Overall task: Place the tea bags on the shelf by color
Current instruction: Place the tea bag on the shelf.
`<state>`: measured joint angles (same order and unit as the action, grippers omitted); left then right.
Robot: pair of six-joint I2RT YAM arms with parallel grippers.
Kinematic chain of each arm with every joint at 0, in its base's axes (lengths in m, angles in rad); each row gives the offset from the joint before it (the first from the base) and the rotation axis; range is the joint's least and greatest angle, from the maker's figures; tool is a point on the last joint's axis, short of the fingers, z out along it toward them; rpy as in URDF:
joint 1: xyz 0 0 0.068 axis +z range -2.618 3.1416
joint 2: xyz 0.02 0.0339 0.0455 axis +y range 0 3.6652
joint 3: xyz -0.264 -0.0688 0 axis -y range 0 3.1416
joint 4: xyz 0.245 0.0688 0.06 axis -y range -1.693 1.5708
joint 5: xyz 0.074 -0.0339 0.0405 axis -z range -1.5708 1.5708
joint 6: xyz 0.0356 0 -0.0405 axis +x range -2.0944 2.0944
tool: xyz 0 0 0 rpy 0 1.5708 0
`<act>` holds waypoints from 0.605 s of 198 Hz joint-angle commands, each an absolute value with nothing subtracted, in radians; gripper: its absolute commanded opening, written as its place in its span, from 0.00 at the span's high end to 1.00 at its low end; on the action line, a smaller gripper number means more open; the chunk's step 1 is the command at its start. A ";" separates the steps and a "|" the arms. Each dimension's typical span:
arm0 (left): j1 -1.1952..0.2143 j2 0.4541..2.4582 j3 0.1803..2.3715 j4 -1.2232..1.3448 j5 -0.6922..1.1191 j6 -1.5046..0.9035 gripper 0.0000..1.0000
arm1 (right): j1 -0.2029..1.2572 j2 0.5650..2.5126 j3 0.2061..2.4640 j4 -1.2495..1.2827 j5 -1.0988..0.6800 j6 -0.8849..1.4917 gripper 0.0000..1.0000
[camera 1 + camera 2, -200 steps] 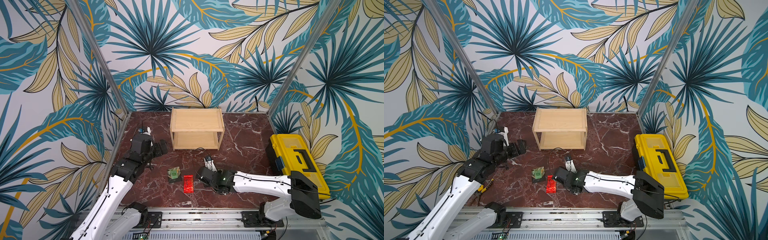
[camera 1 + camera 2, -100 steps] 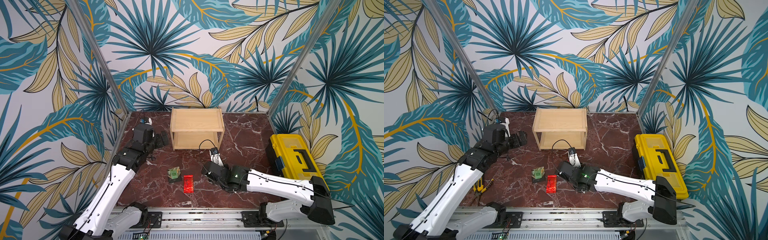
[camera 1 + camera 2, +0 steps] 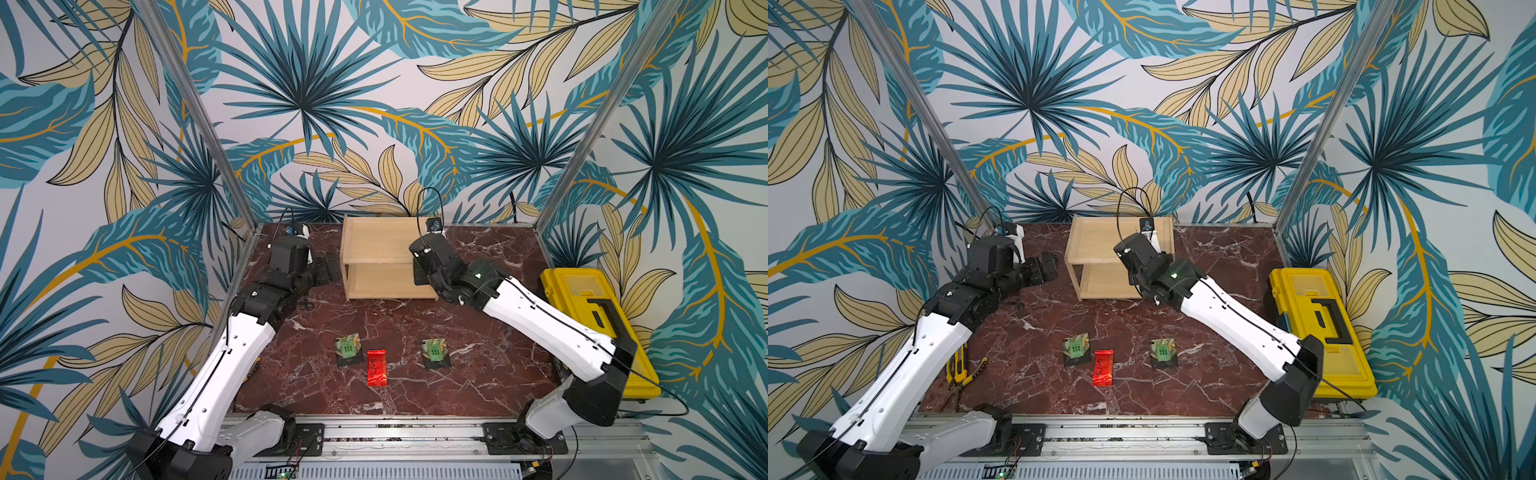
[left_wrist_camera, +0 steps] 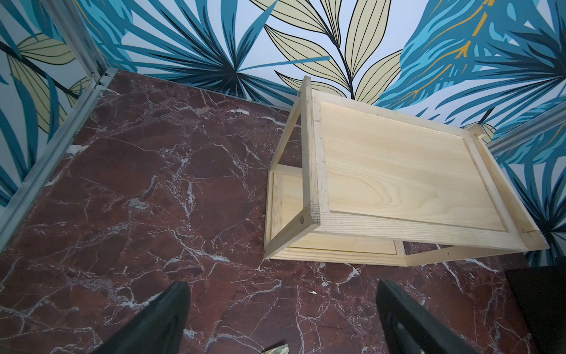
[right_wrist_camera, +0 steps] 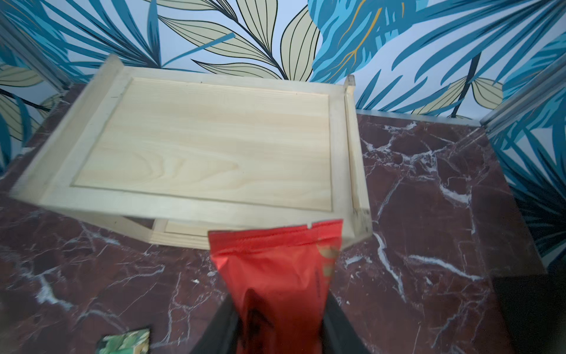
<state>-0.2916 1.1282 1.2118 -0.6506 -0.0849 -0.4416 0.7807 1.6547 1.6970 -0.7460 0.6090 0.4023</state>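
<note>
Right gripper (image 5: 277,326) clamped on a red tea bag (image 5: 275,269), jaws pressed against both its sides; the bag stands upright between them, its sealed upper edge level with the front rim of the shelf (image 5: 214,147) near the shelf's front right corner. In both top views the right wrist hides gripper and bag. Left gripper (image 4: 281,306) has its jaws wide apart, holding nothing, above the marble table (image 3: 478,386) just beside the left end of the shelf. Second red tea bag (image 3: 377,368) lies flat on the table, well in front of the shelf. Two green tea bags on the table: one (image 3: 348,348) just beside that red bag, the other (image 3: 434,350) further right. Yellow toolbox (image 3: 594,316) at the table's right edge.
</note>
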 commanded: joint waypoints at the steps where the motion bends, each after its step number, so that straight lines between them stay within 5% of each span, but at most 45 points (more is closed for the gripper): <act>1: -0.286 1.125 1.170 -0.586 -0.008 -0.443 0.00 | 0.714 1.778 1.782 -0.718 0.554 0.248 0.62; 120: -0.286 1.170 1.140 -0.540 0.003 -0.406 0.00 | 0.587 1.981 1.961 -0.672 0.460 0.196 0.54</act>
